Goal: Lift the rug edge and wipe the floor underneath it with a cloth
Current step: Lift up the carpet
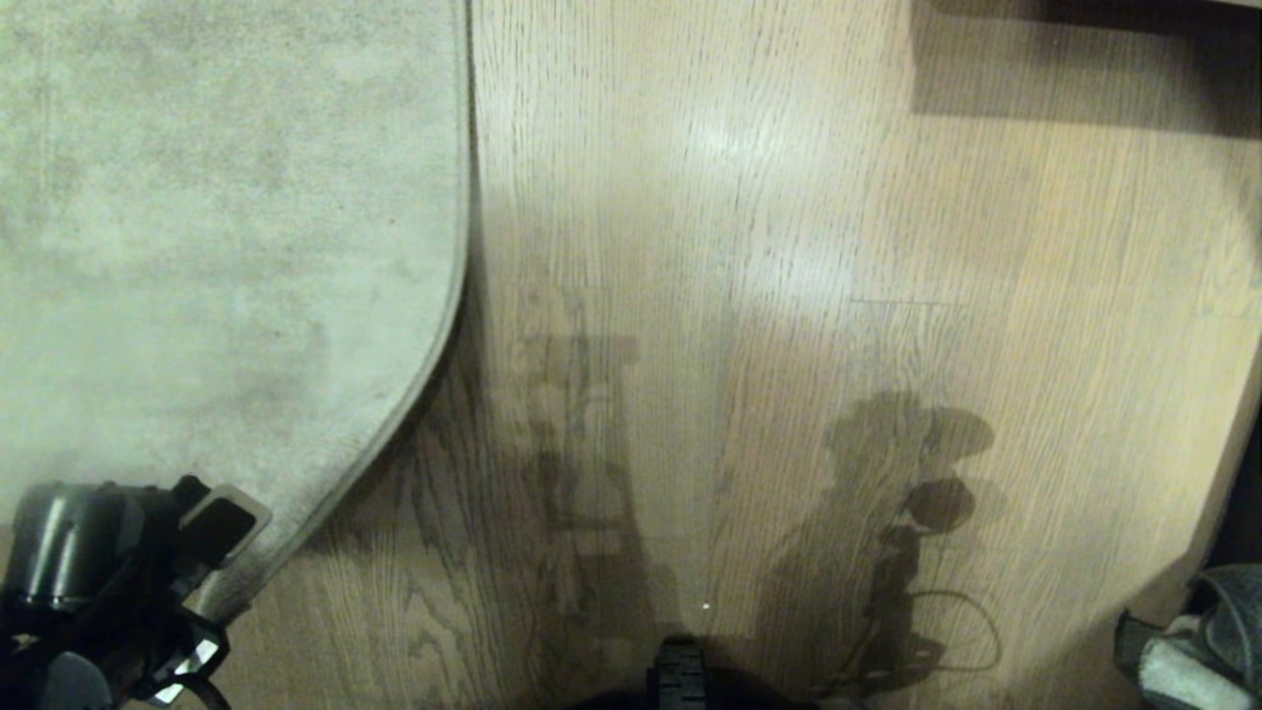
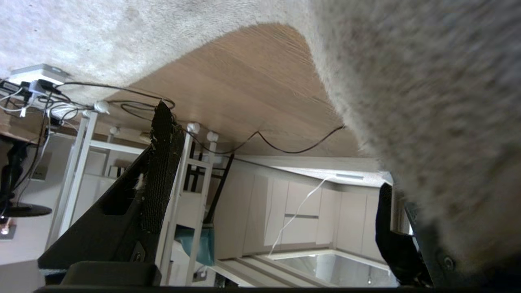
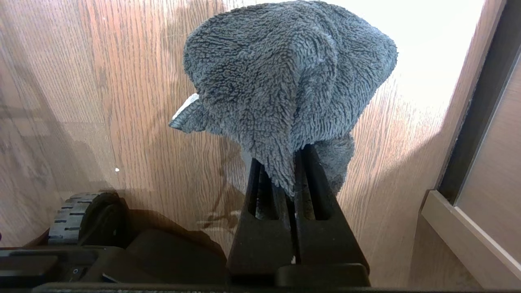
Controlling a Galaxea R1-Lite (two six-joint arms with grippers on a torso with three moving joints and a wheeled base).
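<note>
1. Rug edge (image 1: 463, 247) runs straight away from the robot along the left of the head view, then bends at the near corner toward the left pincer (image 1: 202, 582).
2. Left pincer sits low at the near left, fingers spread wide; in its wrist view one finger (image 2: 160, 162) stands clear and the other lies against the rug pile.
3. Floor (image 1: 789, 296): plank grain runs parallel to the rug's long border.
4. Right pincer (image 3: 291, 171), at the near right, pressed together on the cloth (image 3: 285, 81), which bunches out past the fingertips above the floor.
</note>
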